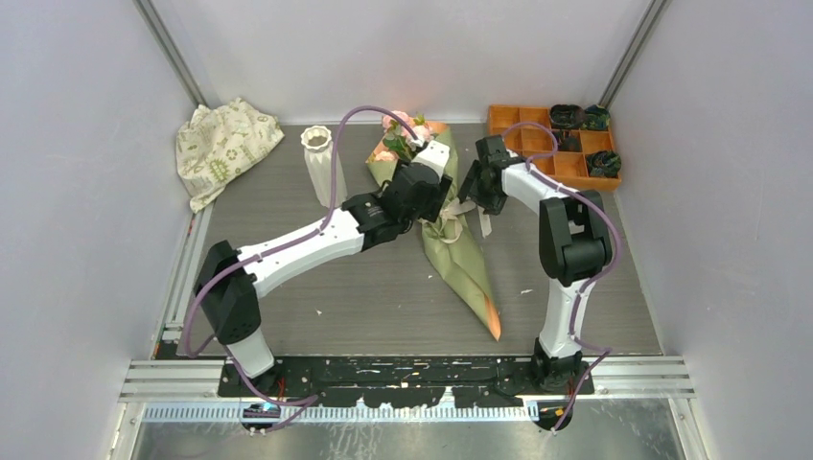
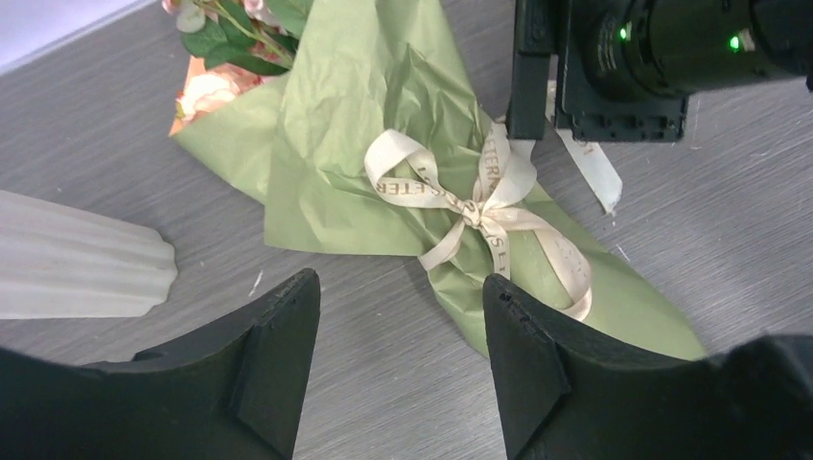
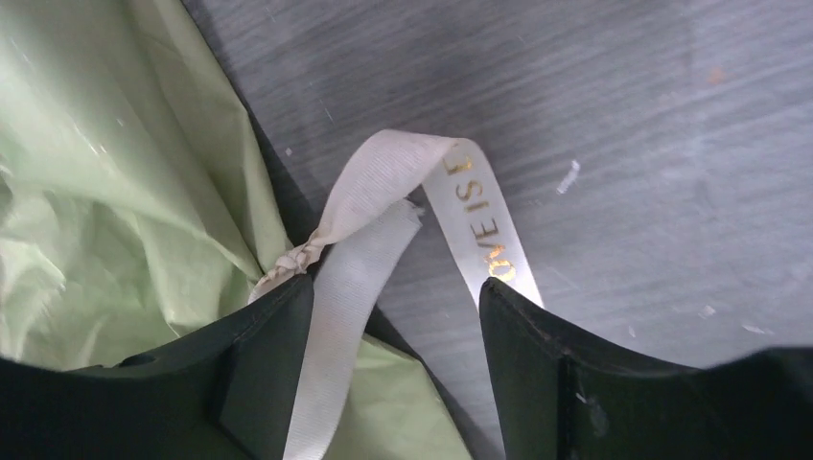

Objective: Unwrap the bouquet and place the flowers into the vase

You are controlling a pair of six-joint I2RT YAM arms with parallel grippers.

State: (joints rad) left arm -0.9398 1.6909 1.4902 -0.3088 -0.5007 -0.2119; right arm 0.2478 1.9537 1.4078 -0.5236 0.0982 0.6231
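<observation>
Grey table point(image 1: 383, 307), bouquet point(image 2: 383, 115) flat on it, ribbon tail point(image 3: 383, 192) between parted right fingers point(image 3: 259, 383), left fingers point(image 2: 259, 364) apart near bow point(image 2: 470, 206).

Gold capital lettering runs along the cream ribbon point(image 2: 407, 192) tied around the bouquet point(image 2: 364, 105), and it is the only writing that can be read. In the left wrist view, the loop left of the knot point(image 2: 472, 213) shows "ETER" and the loop just above the knot shows "TERN", both cut short by folds. In the right wrist view, a ribbon tail point(image 3: 484, 230) reads "OVE IS", with the rest out of sight.
</observation>
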